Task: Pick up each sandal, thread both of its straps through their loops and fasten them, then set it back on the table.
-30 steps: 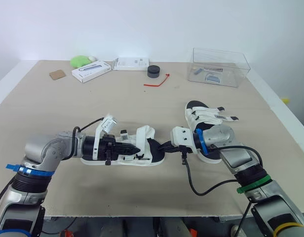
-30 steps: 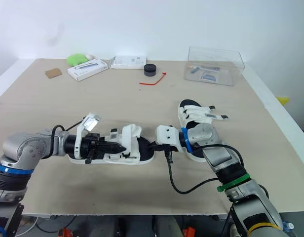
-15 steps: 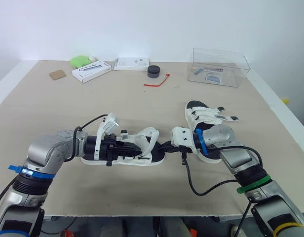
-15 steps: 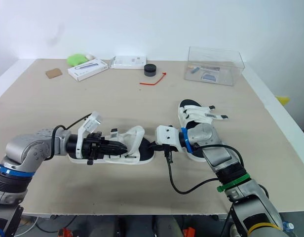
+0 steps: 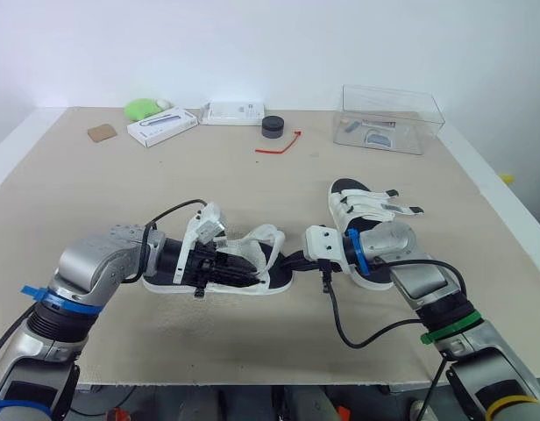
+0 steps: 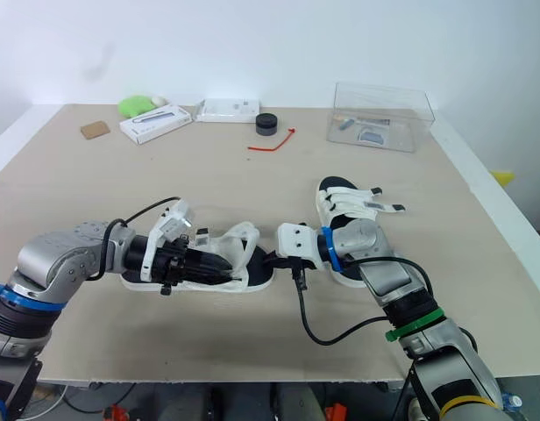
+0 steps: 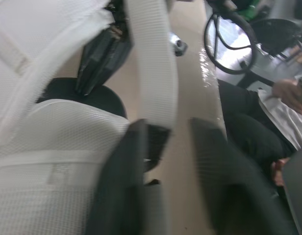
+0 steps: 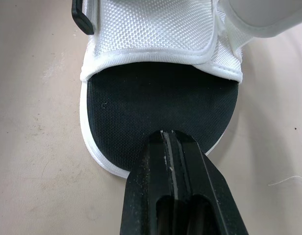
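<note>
A white sandal with a black footbed (image 5: 252, 254) lies on the table near the front, one white strap (image 5: 268, 235) arching up over it. My left gripper (image 5: 242, 274) lies along its top, open; in the left wrist view the strap (image 7: 152, 63) hangs with its dark end beside one finger (image 7: 124, 181). My right gripper (image 5: 294, 261) is shut, its tip pressing on the black footbed (image 8: 161, 98) at the sandal's right end. A second white sandal (image 5: 362, 209) lies just right of it, behind my right forearm.
At the back stand a clear plastic box (image 5: 391, 118), a black round puck (image 5: 273, 126), a red tie (image 5: 279, 145), two white boxes (image 5: 162, 126), a green object (image 5: 143, 108) and a brown pad (image 5: 102, 132). A person's hand (image 7: 288, 93) shows beyond the table edge.
My left gripper has opened and let go of the strap, which now arches loosely over the sandal. Its wrist has turned and edged right. The right arm has stayed still.
</note>
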Robot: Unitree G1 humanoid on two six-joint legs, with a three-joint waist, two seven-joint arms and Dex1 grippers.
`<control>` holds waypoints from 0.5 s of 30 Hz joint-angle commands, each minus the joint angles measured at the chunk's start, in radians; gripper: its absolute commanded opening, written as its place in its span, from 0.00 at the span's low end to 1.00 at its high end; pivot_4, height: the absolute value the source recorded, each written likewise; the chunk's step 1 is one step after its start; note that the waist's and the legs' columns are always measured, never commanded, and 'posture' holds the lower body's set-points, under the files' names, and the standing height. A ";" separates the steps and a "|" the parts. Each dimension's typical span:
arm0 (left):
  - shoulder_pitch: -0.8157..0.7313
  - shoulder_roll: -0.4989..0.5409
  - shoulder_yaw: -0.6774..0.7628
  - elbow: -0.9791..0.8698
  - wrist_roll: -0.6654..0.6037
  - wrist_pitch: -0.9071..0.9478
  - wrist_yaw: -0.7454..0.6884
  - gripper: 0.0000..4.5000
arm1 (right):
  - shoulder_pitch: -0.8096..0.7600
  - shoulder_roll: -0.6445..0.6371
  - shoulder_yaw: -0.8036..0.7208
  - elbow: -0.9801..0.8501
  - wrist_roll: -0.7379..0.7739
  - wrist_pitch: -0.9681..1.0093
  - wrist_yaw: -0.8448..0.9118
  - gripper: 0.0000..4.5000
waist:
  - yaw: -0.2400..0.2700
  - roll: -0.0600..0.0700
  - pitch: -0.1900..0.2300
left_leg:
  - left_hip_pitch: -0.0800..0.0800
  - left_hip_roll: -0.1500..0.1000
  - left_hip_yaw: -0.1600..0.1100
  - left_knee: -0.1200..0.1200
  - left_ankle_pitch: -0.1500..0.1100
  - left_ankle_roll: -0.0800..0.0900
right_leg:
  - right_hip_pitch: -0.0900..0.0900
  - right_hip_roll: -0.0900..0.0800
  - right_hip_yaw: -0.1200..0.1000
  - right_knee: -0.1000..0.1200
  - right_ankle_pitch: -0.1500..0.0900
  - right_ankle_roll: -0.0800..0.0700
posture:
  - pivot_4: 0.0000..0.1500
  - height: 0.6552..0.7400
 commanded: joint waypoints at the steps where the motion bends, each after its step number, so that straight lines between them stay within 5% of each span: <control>1: 0.001 0.039 0.023 0.018 0.057 -0.085 -0.023 0.80 | 0.015 -0.022 0.014 0.033 -0.042 0.013 0.001 0.00 | 0.000 0.000 0.000 | 0.000 0.000 0.000 0.000 0.000 0.000 | 0.000 0.000 0.000 0.000 0.000 0.000 | 1.00 1.00; 15: -0.069 -0.008 -0.116 -0.072 0.194 -0.100 0.035 0.84 | -0.001 -0.014 0.020 0.061 -0.050 -0.004 0.001 0.00 | 0.000 0.000 0.000 | 0.000 0.000 0.001 0.000 0.000 0.000 | 0.000 0.000 0.000 0.000 0.001 0.001 | 1.00 1.00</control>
